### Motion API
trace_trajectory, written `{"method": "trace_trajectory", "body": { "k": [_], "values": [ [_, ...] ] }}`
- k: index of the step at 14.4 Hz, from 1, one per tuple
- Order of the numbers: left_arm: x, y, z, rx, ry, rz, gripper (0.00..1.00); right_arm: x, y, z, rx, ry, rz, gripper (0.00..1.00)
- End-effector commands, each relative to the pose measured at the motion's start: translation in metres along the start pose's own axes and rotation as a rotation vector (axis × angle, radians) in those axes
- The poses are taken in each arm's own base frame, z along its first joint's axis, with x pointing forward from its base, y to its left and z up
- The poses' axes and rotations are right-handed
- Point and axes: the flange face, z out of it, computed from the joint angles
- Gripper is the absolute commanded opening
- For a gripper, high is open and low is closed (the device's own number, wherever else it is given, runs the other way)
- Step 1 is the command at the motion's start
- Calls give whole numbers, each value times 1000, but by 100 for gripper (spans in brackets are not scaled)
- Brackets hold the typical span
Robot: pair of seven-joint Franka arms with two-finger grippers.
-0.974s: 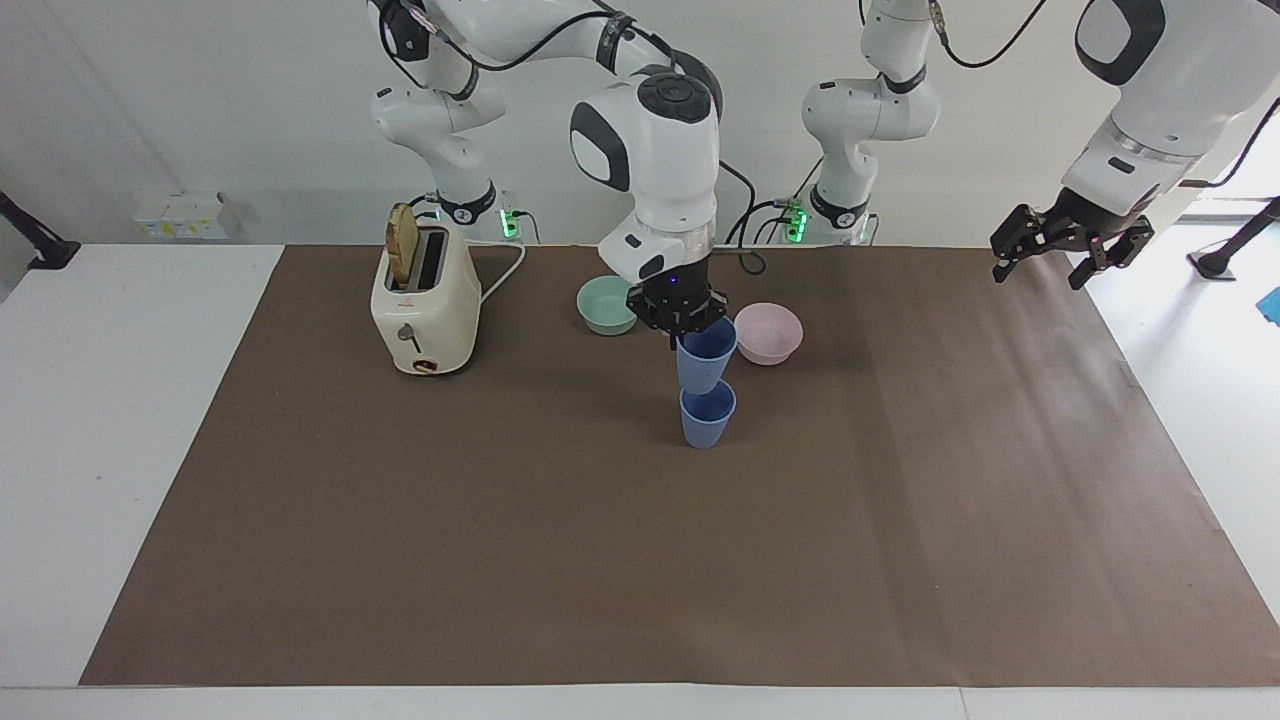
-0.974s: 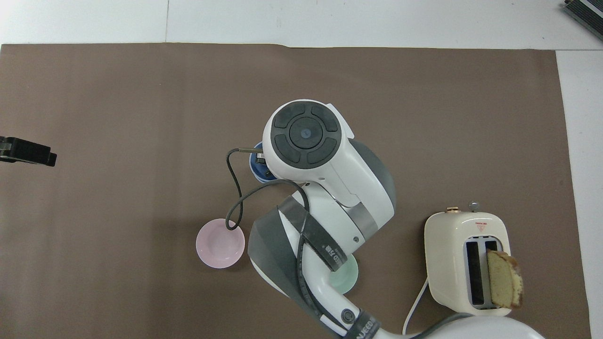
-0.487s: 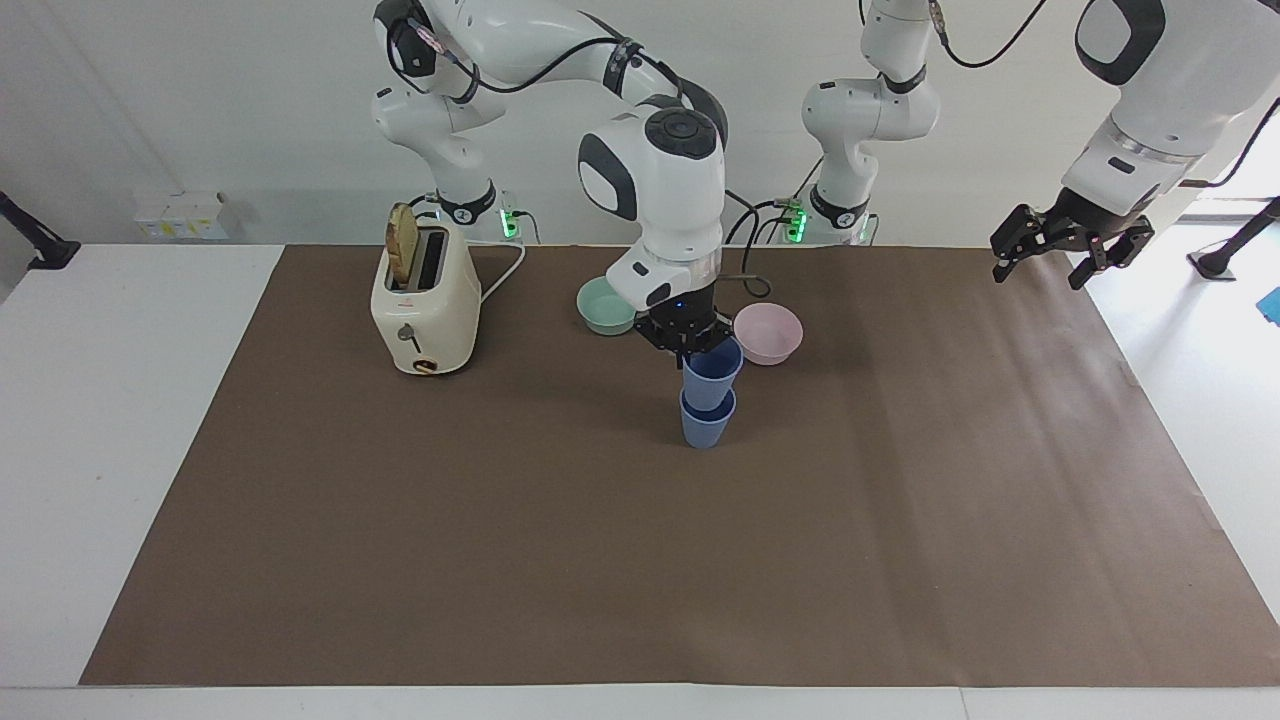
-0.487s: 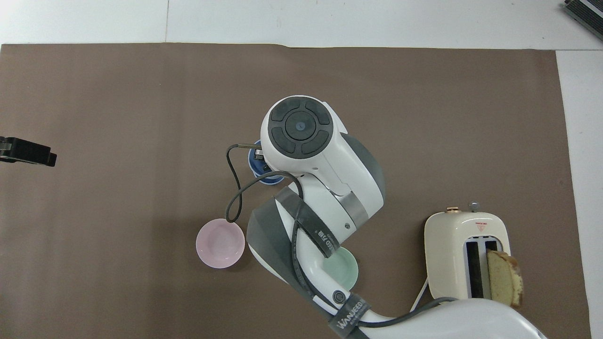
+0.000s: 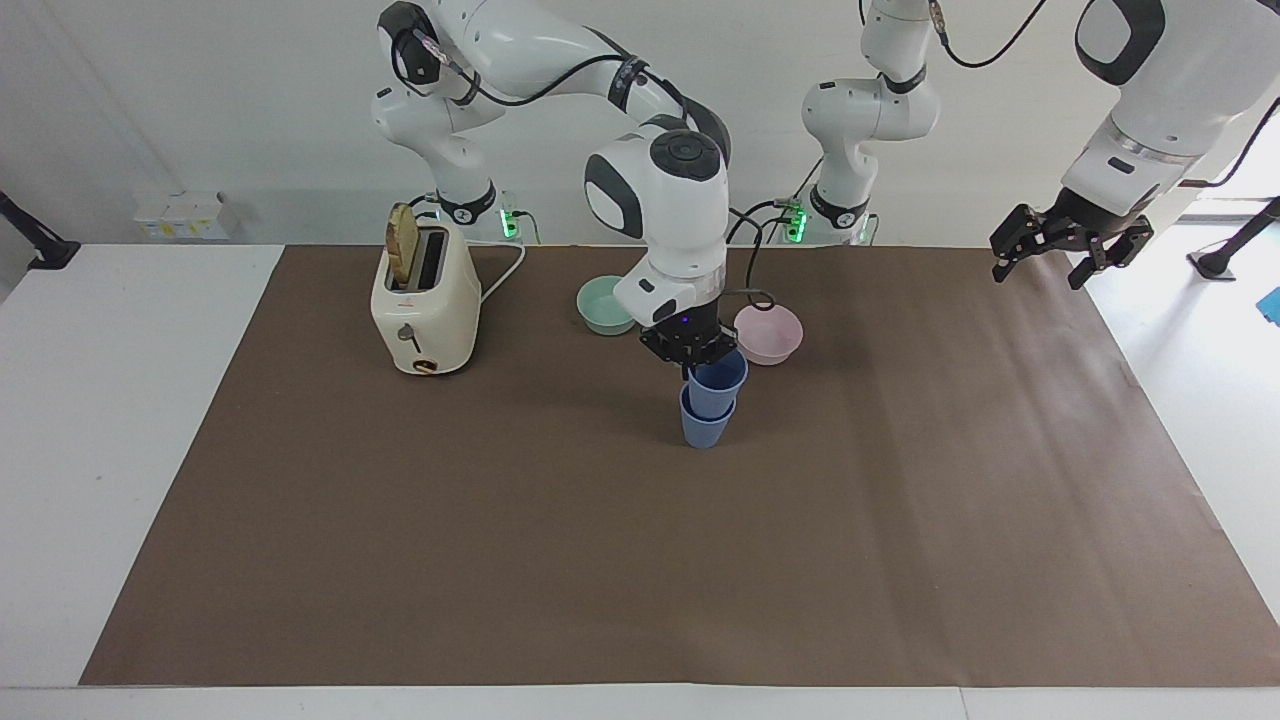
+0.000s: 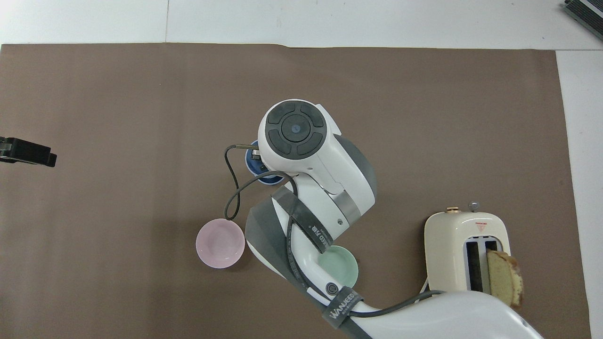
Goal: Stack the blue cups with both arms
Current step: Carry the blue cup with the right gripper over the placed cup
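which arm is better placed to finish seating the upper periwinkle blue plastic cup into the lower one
Right. The right gripper is shut on the rim of the upper periwinkle blue plastic cup, already partly nested in the lower blue cup, so it likely only needs to lower and release. The left gripper waits open over the table's edge at its own end.

- I see two periwinkle-blue cups, both plain.
- Pink bowl, pale and unpatterned.
- Teal bowl, a soft mint shade.
- Cream toaster with tan bread.
- Brown mat over the white tabletop.
- White arms, each with a black tool: right tool, left tool.
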Motion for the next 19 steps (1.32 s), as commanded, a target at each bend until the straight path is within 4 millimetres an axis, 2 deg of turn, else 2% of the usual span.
{"method": "trace_trajectory", "body": {
  "k": [1,7,9,10,11,15,16,17,19],
  "values": [
    [-3,-2,-6,11,-6,-6,100,-2,1,12,-2,2,8,0],
    [-3,-3,-5,11,-6,-8,100,-4,7,42,-23,-25,2,0],
    [-3,-3,-6,11,-6,-6,100,-4,6,40,-14,-23,4,0],
    [-3,-3,-5,11,-8,-6,100,-3,6,41,-11,-24,8,13],
    [-3,-3,-5,11,-8,-6,100,-2,7,41,-8,-21,8,39],
    [-3,-3,-5,11,-8,-6,100,-1,7,41,-18,-14,3,67],
    [-3,-3,-5,11,-8,-6,100,-2,6,41,-28,-16,-3,78],
    [-3,-3,-6,11,-6,-6,100,-3,6,38,-30,-14,-5,96],
    [-3,-3,-6,11,-6,-6,100,7,18,23,-45,-25,14,100]
  ]
}}
